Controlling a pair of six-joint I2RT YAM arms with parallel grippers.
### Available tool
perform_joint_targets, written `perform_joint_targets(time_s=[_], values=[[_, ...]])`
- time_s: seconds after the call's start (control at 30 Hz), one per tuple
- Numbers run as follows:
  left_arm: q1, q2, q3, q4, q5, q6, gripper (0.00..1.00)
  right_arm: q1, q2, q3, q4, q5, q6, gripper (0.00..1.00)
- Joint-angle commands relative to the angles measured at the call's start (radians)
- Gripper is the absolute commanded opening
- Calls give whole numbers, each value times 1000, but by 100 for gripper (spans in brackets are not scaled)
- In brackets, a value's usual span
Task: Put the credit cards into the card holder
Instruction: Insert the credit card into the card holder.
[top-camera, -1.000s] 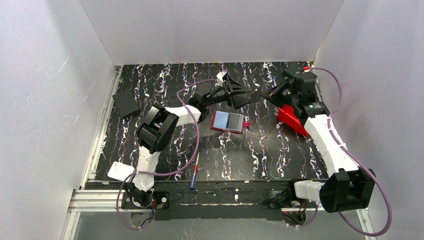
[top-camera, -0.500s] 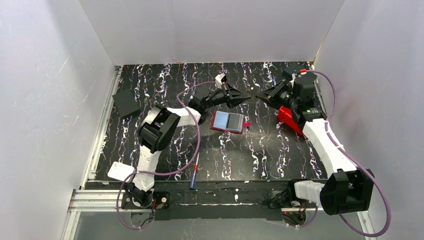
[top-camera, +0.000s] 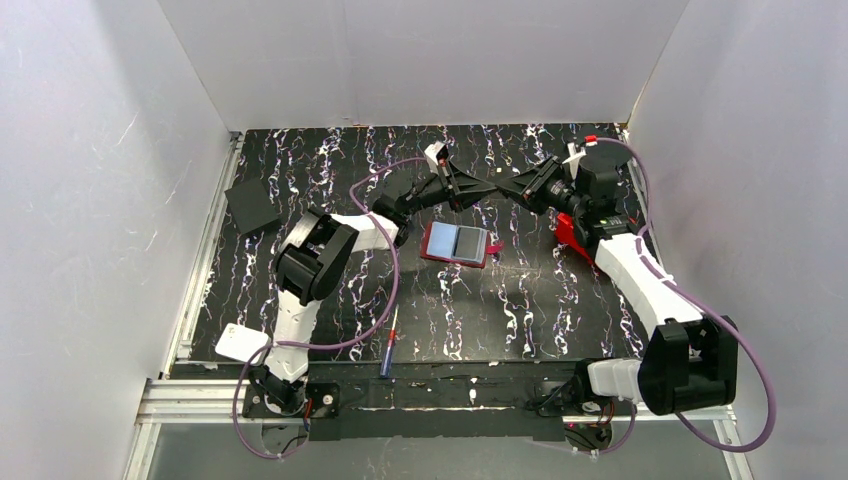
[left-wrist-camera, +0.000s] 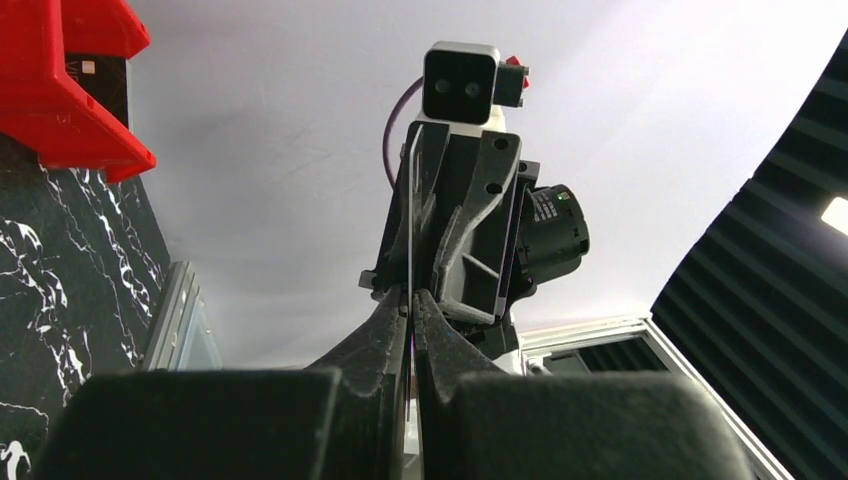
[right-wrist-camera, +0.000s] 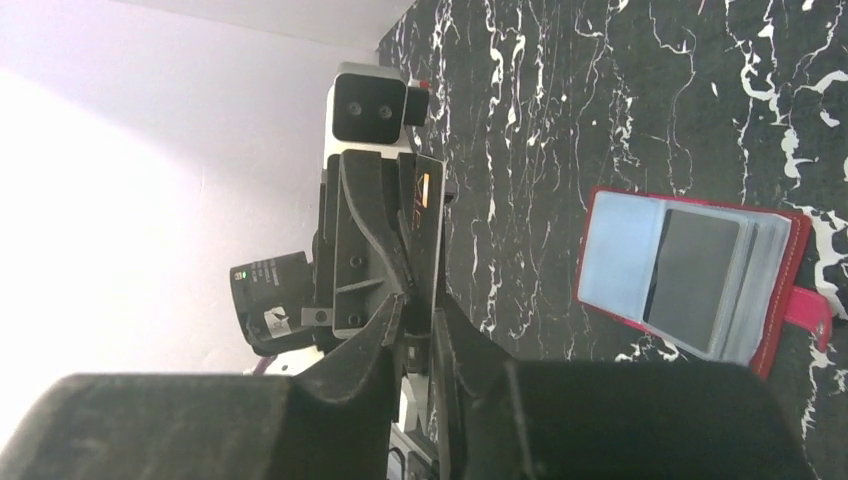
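Black marbled table (top-camera: 520, 300): your left gripper (left-wrist-camera: 411, 300) pinches a card (right-wrist-camera: 425, 200) tight beyond the open holder (top-camera: 458, 243); your right gripper (right-wrist-camera: 418, 310) stands narrowly parted at its other end.

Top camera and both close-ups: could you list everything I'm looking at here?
table: 1, black with white veins, under everything
card holder: 1, red with grey-blue pockets, open flat mid-table
credit card: 1, dark, in the air between both claws
second card: 1, dark grey, apparently in holder's pocket
bin: 1, red, far right of table
flat square: 1, black, far left
flat block: 1, white, near-left corner
pen-like tool: 1, red and blue, near edge
left claw: 1, black, shut on credit card
right claw: 1, black, slightly open around it
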Motion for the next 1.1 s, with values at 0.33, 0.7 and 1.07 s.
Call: perform_joint_targets(time_s=[0.33, 0.7, 1.07], values=[[236, -316, -343, -489, 261, 498, 53, 43, 139, -20, 61, -35, -196, 1], [282, -276, -20, -1501, 67, 1226, 42, 139, 440, 63, 36, -106, -293, 1], [148, -117, 152, -1540, -40, 1284, 32, 162, 497, 69, -53, -5, -314, 1]])
